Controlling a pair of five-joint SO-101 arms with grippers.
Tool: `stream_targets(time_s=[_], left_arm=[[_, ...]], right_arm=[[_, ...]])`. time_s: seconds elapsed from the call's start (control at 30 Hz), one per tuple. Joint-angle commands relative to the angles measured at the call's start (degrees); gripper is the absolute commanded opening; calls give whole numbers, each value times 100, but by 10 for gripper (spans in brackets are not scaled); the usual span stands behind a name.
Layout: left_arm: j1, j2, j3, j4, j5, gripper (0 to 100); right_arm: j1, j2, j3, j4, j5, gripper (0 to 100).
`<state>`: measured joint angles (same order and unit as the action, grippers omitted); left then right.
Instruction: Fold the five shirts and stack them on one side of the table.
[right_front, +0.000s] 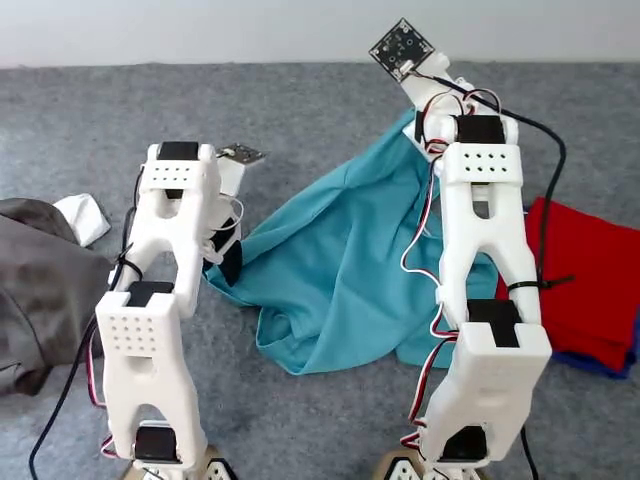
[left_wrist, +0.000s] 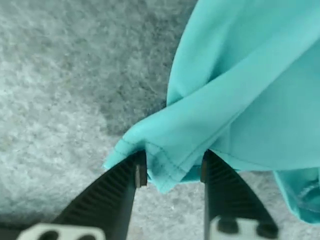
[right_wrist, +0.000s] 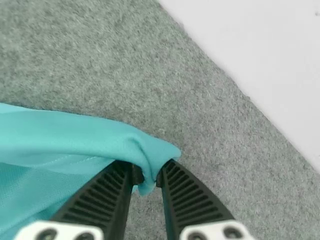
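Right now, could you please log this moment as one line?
left gripper: closing on teal shirt hem | right gripper: pinches its corner | red shirt: folded, right side | grey garment: crumpled, left

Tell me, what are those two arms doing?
Left gripper closing, right gripper shut on teal shirt. Shirt rumpled, lying between them. Red shirt, gray shirt lie aside.
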<state>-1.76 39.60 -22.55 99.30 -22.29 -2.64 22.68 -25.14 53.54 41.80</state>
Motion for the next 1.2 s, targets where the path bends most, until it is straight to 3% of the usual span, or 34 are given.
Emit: stream_targets(time_s=[0.0,0.13,0.4,0.87,1.17], left_arm=[[9,-70,-119,-53,-88,102],[9,-88,-303,-18,-88,20],[9,-202,-1174,123,-35,13],[-114,-2963,-1332,79,-44,13],[-782,-4290,-2237,-1002,-44,13]], right_arm=[[-22,-110,-255,-92,-70,9],[-22,-110,-255,-92,-70,9],[-13,-189,-255,-92,-70,9],[593,-2229,-255,224,-44,9],[1218,-3670,-255,57,440,9]])
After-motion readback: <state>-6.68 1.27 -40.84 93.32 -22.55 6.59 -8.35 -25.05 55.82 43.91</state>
